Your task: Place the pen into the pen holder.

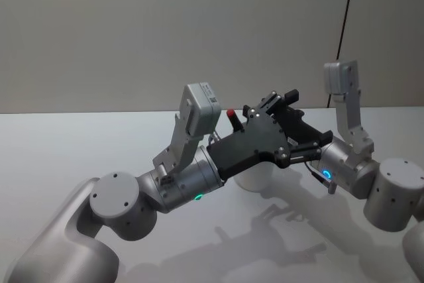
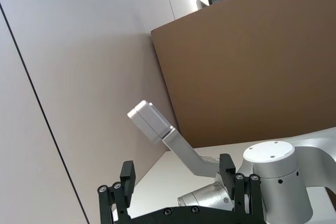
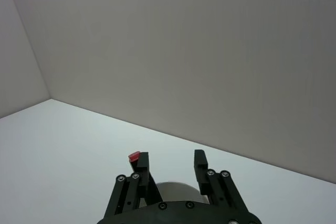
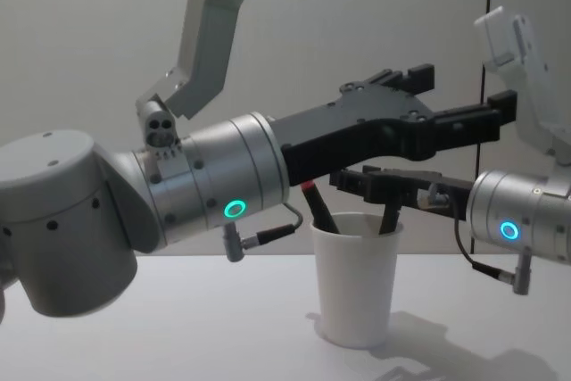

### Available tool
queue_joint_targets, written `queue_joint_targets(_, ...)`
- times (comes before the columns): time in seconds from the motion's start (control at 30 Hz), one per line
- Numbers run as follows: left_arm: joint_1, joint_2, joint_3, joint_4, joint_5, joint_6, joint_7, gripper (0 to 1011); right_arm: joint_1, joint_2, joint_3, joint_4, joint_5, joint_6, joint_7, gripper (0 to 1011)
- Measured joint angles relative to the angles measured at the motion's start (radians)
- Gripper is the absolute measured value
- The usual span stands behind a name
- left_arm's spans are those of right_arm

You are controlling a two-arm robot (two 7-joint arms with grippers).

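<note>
The white paper cup pen holder stands upright on the table, its rim just under my right gripper. The pen, dark with a red cap, leans inside the cup against its left rim. Its cap shows beside one finger, outside the gap. My right gripper hovers over the cup's mouth, open, with nothing between its fingers. My left gripper reaches across above the cup and the right gripper, also open and holding nothing. Another dark piece dips into the cup's right side.
The white table runs to a plain wall close behind the cup. Both arms crowd the space over the cup. A brown board shows in the left wrist view.
</note>
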Motion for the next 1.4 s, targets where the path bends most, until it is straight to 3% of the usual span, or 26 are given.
queue_joint_targets(0.37, 0.000, 0.000, 0.000, 0.000, 0.000, 0.000, 0.000, 1001, 0.003, -0.002, -0.002, 0.005, -0.002, -0.002, 0.000, 827)
queue_joint_targets(0.57, 0.000, 0.000, 0.000, 0.000, 0.000, 0.000, 0.000, 1001, -0.011, 0.010, 0.008, -0.029, 0.008, -0.002, -0.009, 999)
queue_joint_targets(1.4, 0.000, 0.000, 0.000, 0.000, 0.000, 0.000, 0.000, 1001, -0.154, 0.126, 0.080, -0.287, 0.068, 0.030, -0.125, 1002)
